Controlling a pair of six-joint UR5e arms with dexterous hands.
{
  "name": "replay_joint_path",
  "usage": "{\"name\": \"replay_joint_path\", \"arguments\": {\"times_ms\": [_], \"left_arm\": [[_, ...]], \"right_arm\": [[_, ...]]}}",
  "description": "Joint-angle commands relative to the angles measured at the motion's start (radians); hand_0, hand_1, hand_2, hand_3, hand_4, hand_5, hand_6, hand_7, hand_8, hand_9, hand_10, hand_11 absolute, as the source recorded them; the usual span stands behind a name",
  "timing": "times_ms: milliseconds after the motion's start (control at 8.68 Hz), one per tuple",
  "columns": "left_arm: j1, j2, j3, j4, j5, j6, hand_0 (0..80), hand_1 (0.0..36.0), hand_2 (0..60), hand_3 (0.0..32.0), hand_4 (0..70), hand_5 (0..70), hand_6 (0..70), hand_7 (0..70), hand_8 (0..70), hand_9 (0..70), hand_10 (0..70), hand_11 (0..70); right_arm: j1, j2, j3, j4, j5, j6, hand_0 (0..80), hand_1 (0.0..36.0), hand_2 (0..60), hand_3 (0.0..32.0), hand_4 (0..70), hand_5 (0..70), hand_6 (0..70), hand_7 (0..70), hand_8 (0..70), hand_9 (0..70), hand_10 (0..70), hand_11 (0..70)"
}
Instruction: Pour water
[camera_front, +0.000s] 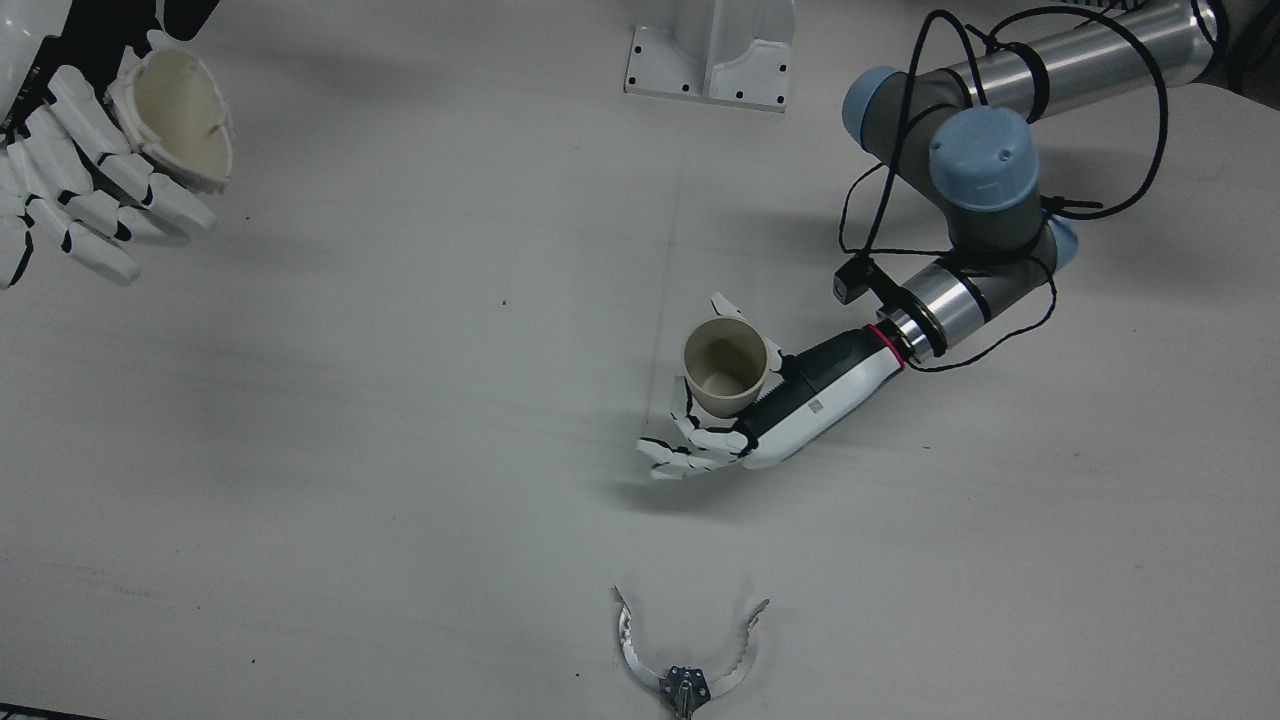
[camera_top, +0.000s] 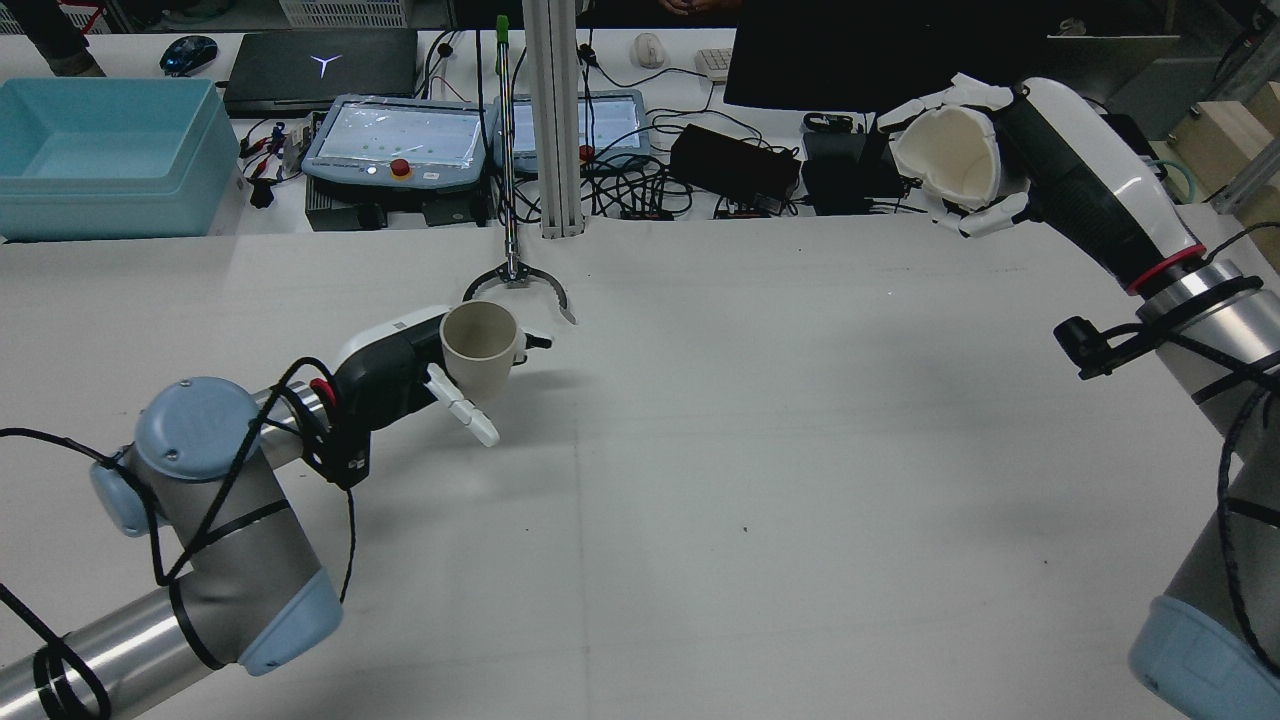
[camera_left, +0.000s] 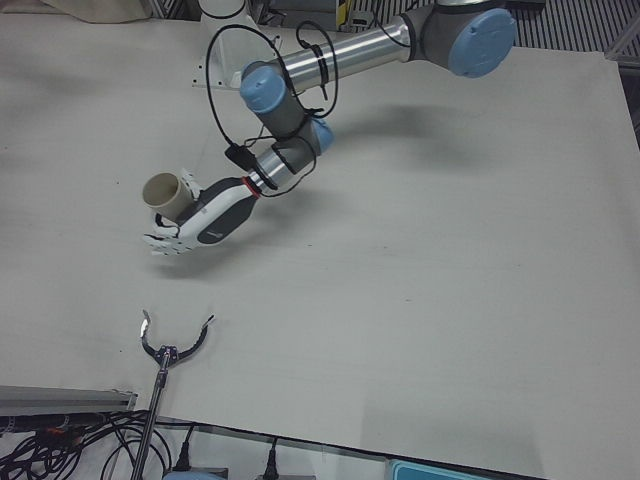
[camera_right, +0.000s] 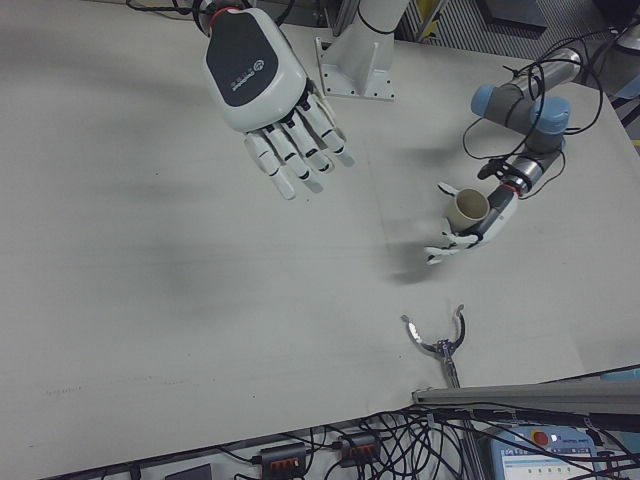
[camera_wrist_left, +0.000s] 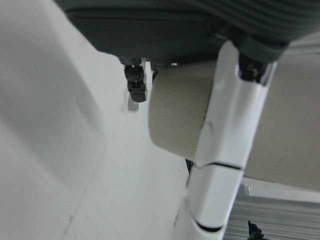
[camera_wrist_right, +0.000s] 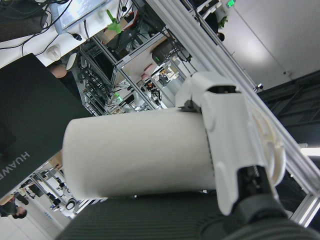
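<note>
My left hand (camera_front: 770, 405) is shut on a beige cup (camera_front: 724, 366) near the table's middle, mouth upward and slightly tilted. The rear view shows the same cup (camera_top: 480, 345) in that hand (camera_top: 400, 375); the left-front view shows cup (camera_left: 166, 196) and hand (camera_left: 210, 215) as well. Up close, a white finger (camera_wrist_left: 225, 165) crosses the cup's wall (camera_wrist_left: 175, 120). My right hand (camera_top: 1040, 170) is raised high at the table's far side, shut on a white cup (camera_top: 948, 152) held mouth upward, tilted. From the front that cup (camera_front: 178, 118) shows an empty inside.
A metal claw on a rod (camera_front: 686, 660) lies at the operators' edge, close to the left hand. The arm pedestal (camera_front: 712, 55) stands at the robot's side. Beyond the table are a blue bin (camera_top: 100, 155), teach pendants (camera_top: 400, 140) and cables.
</note>
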Motion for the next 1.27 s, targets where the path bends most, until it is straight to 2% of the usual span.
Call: {"name": "replay_joint_path", "arguments": {"times_ms": [0, 115, 230, 346, 461, 576, 691, 807, 922, 1037, 1152], "left_arm": [[-0.269, 0.344, -0.058, -0.140, 0.026, -0.011, 80.0, 20.2, 4.0, 0.0, 70.0, 70.0, 26.5, 21.1, 15.4, 11.6, 9.8, 14.8], [-0.329, 0.435, -0.055, -0.186, 0.026, -0.011, 80.0, 20.6, 3.6, 0.0, 70.0, 70.0, 26.0, 20.6, 15.4, 11.4, 9.9, 15.1], [-0.368, 0.523, -0.051, -0.230, 0.026, -0.011, 80.0, 21.1, 3.5, 0.0, 70.0, 70.0, 26.0, 20.6, 15.4, 11.6, 10.0, 15.3], [-0.403, 0.605, -0.026, -0.282, 0.025, -0.011, 80.0, 20.8, 3.0, 0.0, 70.0, 70.0, 25.4, 20.2, 15.2, 11.4, 10.1, 15.3], [-0.416, 0.647, 0.044, -0.356, 0.018, -0.014, 80.0, 21.8, 4.0, 0.0, 70.0, 70.0, 25.2, 20.3, 15.3, 11.5, 10.2, 15.6], [-0.416, 0.655, 0.160, -0.464, 0.014, -0.014, 80.0, 23.5, 5.5, 0.0, 70.0, 70.0, 25.3, 20.3, 15.8, 11.8, 10.4, 16.0], [-0.414, 0.652, 0.280, -0.599, 0.008, -0.016, 80.0, 23.5, 4.6, 0.0, 70.0, 70.0, 24.7, 18.6, 15.3, 10.8, 10.6, 16.2], [-0.410, 0.646, 0.322, -0.641, 0.000, -0.014, 80.0, 22.3, 2.0, 0.0, 70.0, 70.0, 23.3, 15.8, 14.0, 8.8, 10.3, 15.7], [-0.410, 0.648, 0.353, -0.671, -0.006, -0.014, 80.0, 19.0, 0.0, 0.0, 70.0, 70.0, 21.5, 14.4, 13.1, 7.9, 10.2, 15.3], [-0.410, 0.649, 0.382, -0.706, -0.008, -0.016, 71.2, 15.4, 0.0, 0.0, 70.0, 70.0, 19.8, 14.3, 12.0, 6.8, 9.2, 13.7], [-0.410, 0.649, 0.388, -0.727, -0.006, -0.017, 63.3, 14.0, 0.0, 0.0, 70.0, 70.0, 18.4, 15.2, 11.0, 5.5, 8.2, 12.4]], "right_arm": [[0.070, -0.100, -0.183, 0.243, 0.079, 0.298, 75.9, 36.0, 45.0, 0.0, 30.6, 15.5, 31.1, 35.6, 24.3, 29.9, 4.5, 9.4], [0.069, -0.111, -0.322, 0.325, 0.096, 0.454, 71.4, 35.9, 44.9, 0.0, 33.3, 14.9, 30.8, 37.1, 24.3, 30.3, 4.0, 8.6], [0.070, -0.113, -0.439, 0.370, 0.095, 0.579, 71.6, 36.0, 44.9, 0.0, 33.1, 14.9, 30.9, 37.1, 23.9, 29.6, 4.0, 8.6], [0.075, -0.117, -0.469, 0.381, 0.090, 0.604, 70.2, 35.9, 43.7, 0.0, 28.9, 14.7, 28.9, 35.5, 22.9, 28.3, 3.6, 8.1], [0.070, -0.135, -0.471, 0.381, 0.090, 0.604, 65.7, 35.0, 40.7, 0.0, 20.1, 14.2, 24.2, 30.7, 21.8, 26.9, 3.1, 7.4], [0.069, -0.140, -0.471, 0.381, 0.089, 0.604, 64.5, 34.7, 39.2, 0.0, 16.3, 14.0, 22.7, 29.4, 21.6, 26.8, 2.9, 7.2], [0.069, -0.142, -0.471, 0.381, 0.087, 0.604, 64.2, 34.7, 39.6, 0.0, 16.0, 14.1, 23.4, 30.3, 21.8, 27.2, 2.5, 6.5], [0.069, -0.142, -0.471, 0.380, 0.087, 0.604, 64.2, 34.7, 39.6, 0.0, 16.0, 14.1, 23.8, 30.5, 21.9, 27.3, 2.3, 6.3], [0.069, -0.142, -0.471, 0.380, 0.086, 0.603, 64.5, 34.7, 39.2, 0.0, 15.6, 14.2, 24.2, 30.8, 21.9, 27.2, 2.0, 5.8], [0.069, -0.143, -0.469, 0.378, 0.086, 0.603, 64.3, 34.6, 39.4, 0.0, 15.9, 14.1, 24.6, 31.5, 21.7, 27.1, 1.7, 5.4], [0.070, -0.143, -0.469, 0.378, 0.086, 0.603, 64.2, 34.5, 39.5, 0.0, 16.1, 14.1, 24.8, 31.4, 21.7, 27.1, 1.6, 5.2]]}}
